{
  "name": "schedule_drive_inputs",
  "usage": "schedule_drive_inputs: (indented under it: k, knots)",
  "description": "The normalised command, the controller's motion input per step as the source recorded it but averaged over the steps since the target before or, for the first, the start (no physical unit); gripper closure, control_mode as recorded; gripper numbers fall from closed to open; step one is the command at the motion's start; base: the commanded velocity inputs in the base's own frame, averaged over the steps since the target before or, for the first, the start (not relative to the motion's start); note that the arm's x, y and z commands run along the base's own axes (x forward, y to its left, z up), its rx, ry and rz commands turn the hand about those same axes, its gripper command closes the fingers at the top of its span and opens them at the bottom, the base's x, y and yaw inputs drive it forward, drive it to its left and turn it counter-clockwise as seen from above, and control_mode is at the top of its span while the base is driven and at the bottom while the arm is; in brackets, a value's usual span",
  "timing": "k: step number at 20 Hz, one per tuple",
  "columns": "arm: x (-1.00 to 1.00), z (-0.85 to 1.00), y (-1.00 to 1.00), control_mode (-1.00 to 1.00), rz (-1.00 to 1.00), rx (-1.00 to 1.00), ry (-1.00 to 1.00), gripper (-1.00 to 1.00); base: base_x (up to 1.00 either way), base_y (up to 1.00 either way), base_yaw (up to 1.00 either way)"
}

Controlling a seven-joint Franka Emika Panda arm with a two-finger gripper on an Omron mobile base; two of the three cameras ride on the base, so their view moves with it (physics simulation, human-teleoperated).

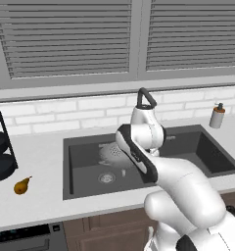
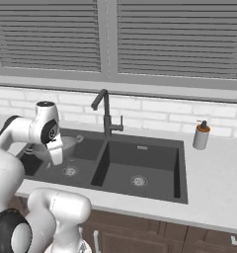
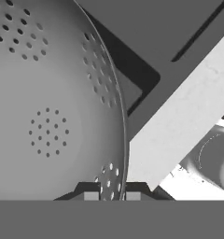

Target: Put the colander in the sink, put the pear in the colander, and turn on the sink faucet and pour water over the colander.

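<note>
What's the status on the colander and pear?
Claw shut on colander rim, holding it over the sink's left basin. Pear on counter left of sink, untouched. Faucet behind the divider, nothing blocking.

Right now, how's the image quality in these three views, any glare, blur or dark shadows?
Left base view: soft, even light, slightly blurry, no glare; the pear casts a faint shadow. Right base view: the sink walls are shaded dark, details readable. Hand view: the colander looms very close, evenly lit, its holes sharp.
</note>
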Motion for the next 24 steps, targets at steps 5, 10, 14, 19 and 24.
schedule_drive_inputs:
  k: [5, 10, 14, 19, 24]
  knots:
    - [0.77, -0.01, 0.15, -1.0, -0.05, 0.0, 0.0, 1.0, 0.0, 0.0, 0.0]
    - [0.67, -0.19, 0.19, -1.0, -0.01, 0.0, 0.0, 1.0, 0.0, 0.0, 0.0]
    - [0.51, -0.39, 0.04, -1.0, 0.0, 0.0, 0.0, 1.0, 0.0, 0.0, 0.0]
    - [0.2, -0.65, 0.0, -1.0, 0.0, 0.0, 0.0, 1.0, 0.0, 0.0, 0.0]
    - [0.0, -0.79, 0.0, -1.0, -0.01, 0.0, 0.01, 1.0, 0.0, 0.0, 0.0]
